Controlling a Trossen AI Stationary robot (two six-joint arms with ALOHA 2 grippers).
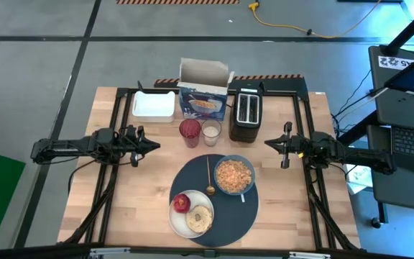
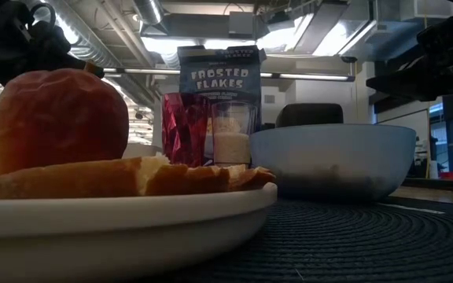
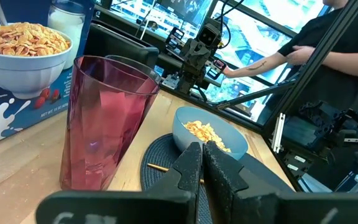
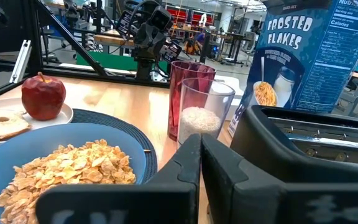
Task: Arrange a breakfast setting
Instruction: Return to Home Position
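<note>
Our left end effector (image 1: 152, 146), closed and empty, hangs at the bench's (image 1: 128, 208) 9 o'clock; on the placemat (image 1: 228, 216) sit white plate (image 1: 181, 222) at 8, gold spoon (image 1: 209, 176), cereal bowl (image 1: 251, 173) at 1; right end effector (image 1: 269, 144), closed, at 3. We judge only homing remains

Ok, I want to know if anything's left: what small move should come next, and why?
Probably draw both arms back and park. The light-blue bowl of cereal flakes and the gold spoon lie on the placemat, the apple and toasted round on the white plate, and the left gripper and right gripper hang shut and empty off to the sides.
</note>
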